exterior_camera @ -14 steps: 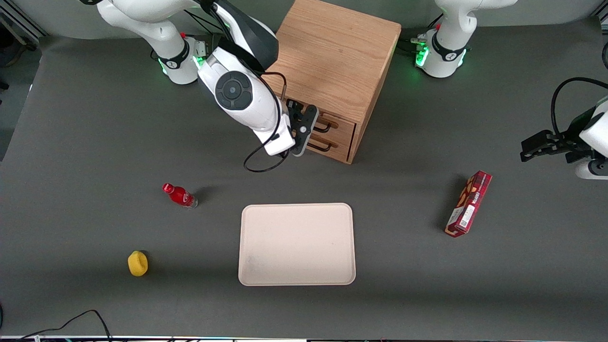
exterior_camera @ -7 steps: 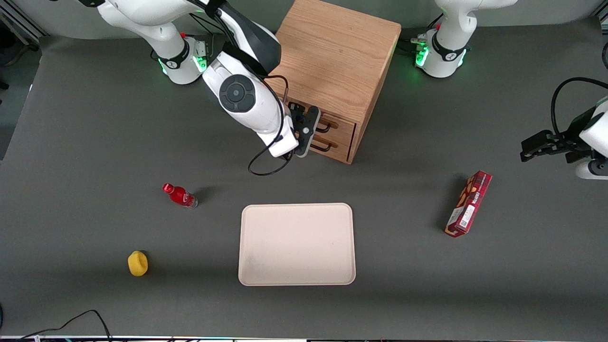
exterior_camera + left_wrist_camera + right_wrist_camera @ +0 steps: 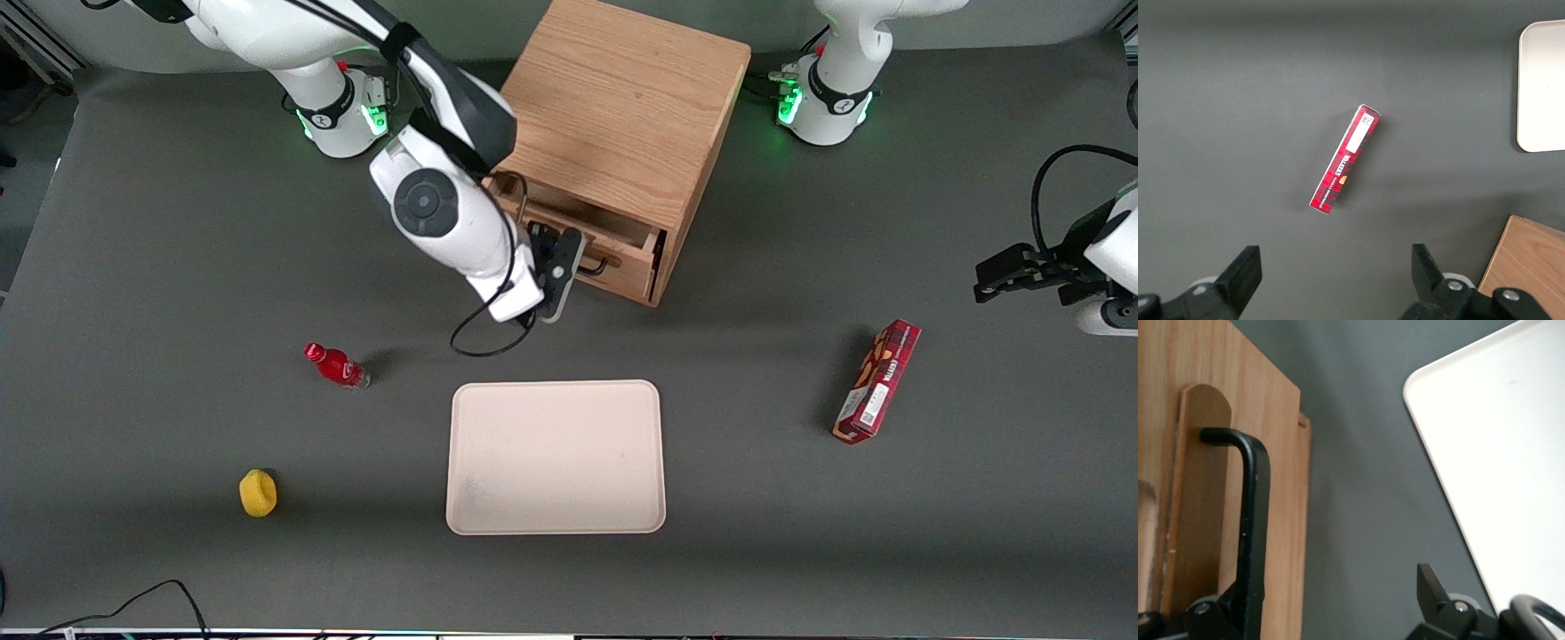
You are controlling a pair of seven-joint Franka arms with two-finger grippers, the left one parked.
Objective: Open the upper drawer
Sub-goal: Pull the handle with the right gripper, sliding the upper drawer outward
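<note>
The wooden cube cabinet [image 3: 622, 107] stands at the table's back. Its upper drawer [image 3: 622, 258] is pulled part way out toward the front camera, and its dark inside shows under the cabinet top. The lower drawer is hidden beneath it. My right gripper [image 3: 573, 256] is at the drawer front, by the black wire handle [image 3: 603, 264]. In the right wrist view the handle [image 3: 1253, 520] runs along the oak drawer front [image 3: 1281, 520] right beside one finger [image 3: 1218, 617]. The other finger [image 3: 1431, 590] stands well apart over the grey table. The gripper [image 3: 1331, 587] is open.
A cream tray [image 3: 556, 458] lies nearer the front camera than the cabinet; it also shows in the right wrist view [image 3: 1511, 453]. A red bottle [image 3: 336, 365] and a yellow object [image 3: 258, 493] lie toward the working arm's end. A red box [image 3: 877, 380] lies toward the parked arm's end.
The gripper has drawn back from the cabinet toward the front camera, and the upper drawer has slid out with it, from shut to part open.
</note>
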